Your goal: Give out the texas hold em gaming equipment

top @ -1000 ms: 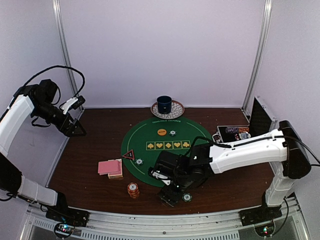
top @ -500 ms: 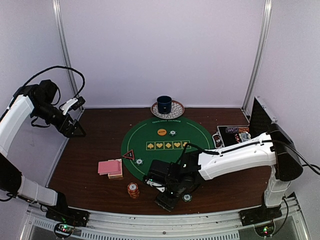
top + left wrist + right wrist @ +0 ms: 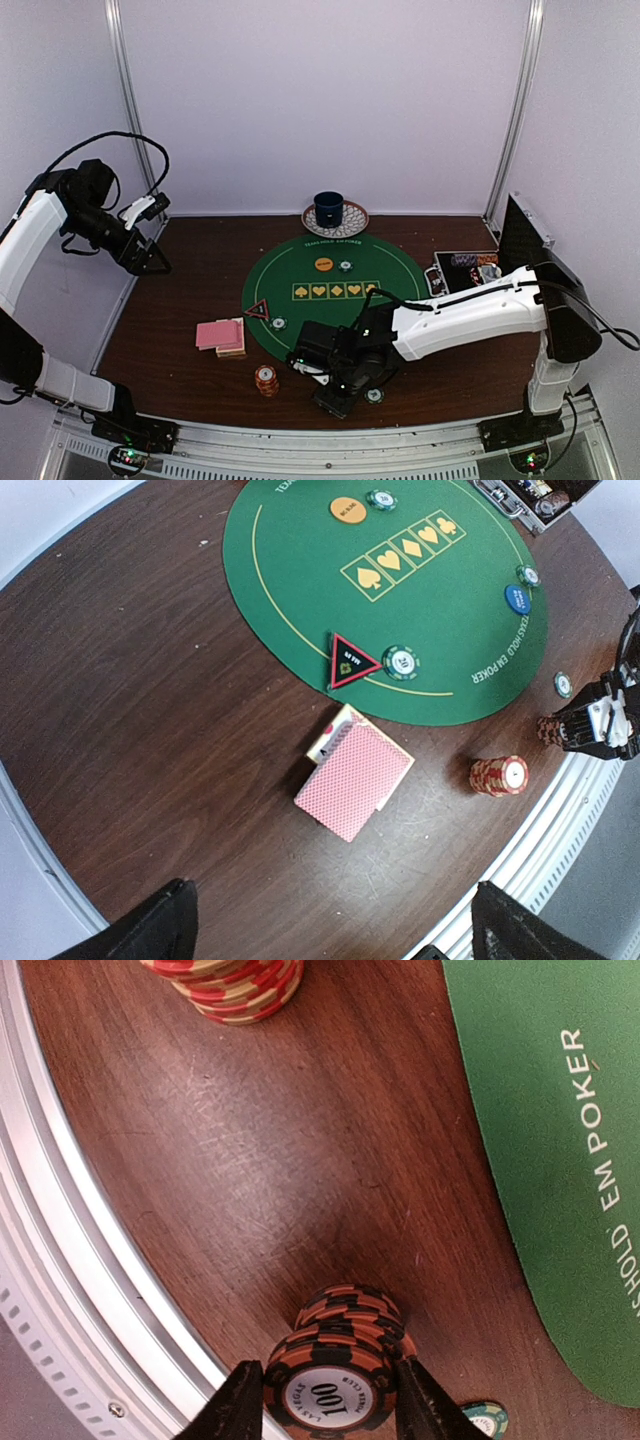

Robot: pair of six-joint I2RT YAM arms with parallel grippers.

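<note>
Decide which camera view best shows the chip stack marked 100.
Right wrist: the chip stack marked 100 fills the foreground inside the right claw, label readable. Left wrist shows it small near the right edge; top external mostly hides it under the arm.

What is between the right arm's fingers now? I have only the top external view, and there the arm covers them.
Observer: A stack of orange-and-black chips stands on the table between the right fingers; the uppermost one reads 100.
Operator: Do the fingers press it already?
Observer: They stand close against both sides of the stack's top. Whether they really press it, I cannot tell.
Operator: Does the arm hide something on the mat from me?
Observer: Yes. In the left wrist view, a blue marker disc lies on the green mat near its edge, on the side toward the right arm.
</note>
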